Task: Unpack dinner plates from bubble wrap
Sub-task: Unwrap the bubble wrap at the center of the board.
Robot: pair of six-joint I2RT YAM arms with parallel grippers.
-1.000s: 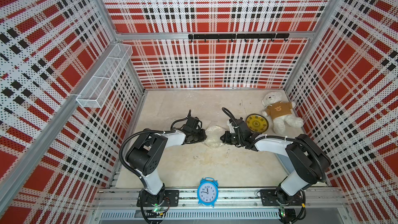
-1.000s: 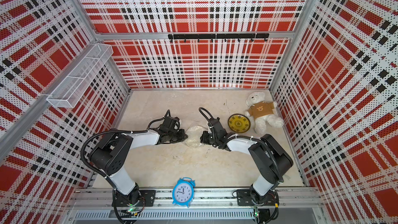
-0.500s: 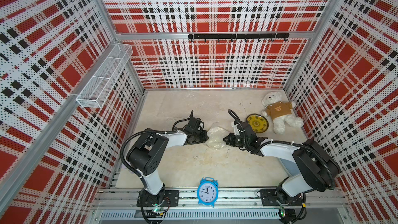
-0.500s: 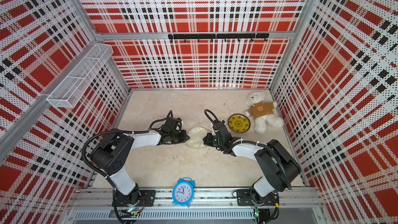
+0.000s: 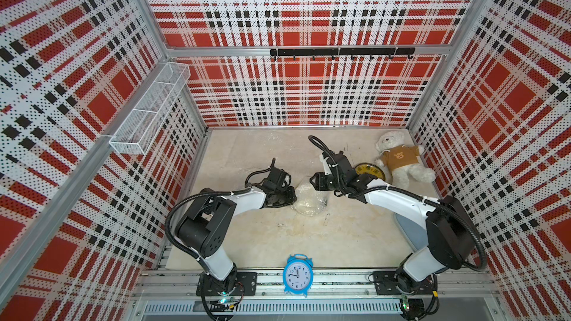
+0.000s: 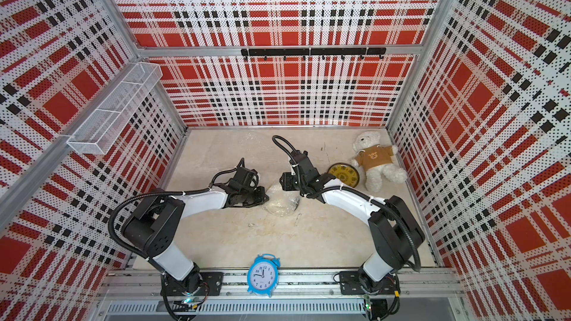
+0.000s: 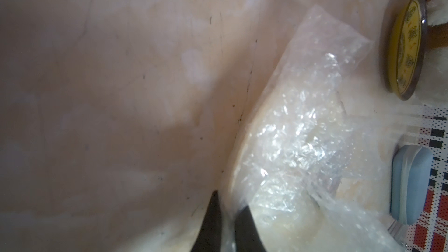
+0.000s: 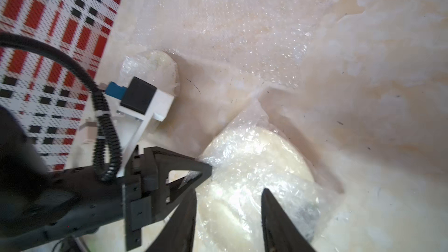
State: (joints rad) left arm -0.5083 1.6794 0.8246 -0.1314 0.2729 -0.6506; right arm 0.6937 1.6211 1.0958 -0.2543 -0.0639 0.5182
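Observation:
In both top views a crumpled bundle of clear bubble wrap point(image 5: 307, 203) point(image 6: 281, 202) lies mid-floor with a cream dinner plate point(image 8: 254, 163) inside it. My left gripper point(image 5: 293, 196) point(image 7: 228, 210) is shut on the bundle's edge, film pinched between its fingers. My right gripper point(image 5: 312, 180) point(image 8: 229, 191) hovers open over the bundle, jaws apart with nothing held between them. A bare yellow plate with a dark rim point(image 6: 343, 175) point(image 7: 404, 49) lies to the right. A second wrapped cream plate point(image 8: 155, 69) sits behind my left wrist. A flat loose wrap sheet point(image 8: 230, 20) lies further back.
A white teddy bear in a brown shirt point(image 5: 398, 159) lies at the back right, touching the yellow plate. A blue alarm clock point(image 5: 297, 274) stands on the front rail. A white wire basket point(image 5: 151, 112) hangs on the left wall, and a black hook rail point(image 5: 340, 52) on the back wall.
My right gripper has opened, let go of the wrap and drawn up and back from the bundle. The left gripper has kept its hold and barely moved.

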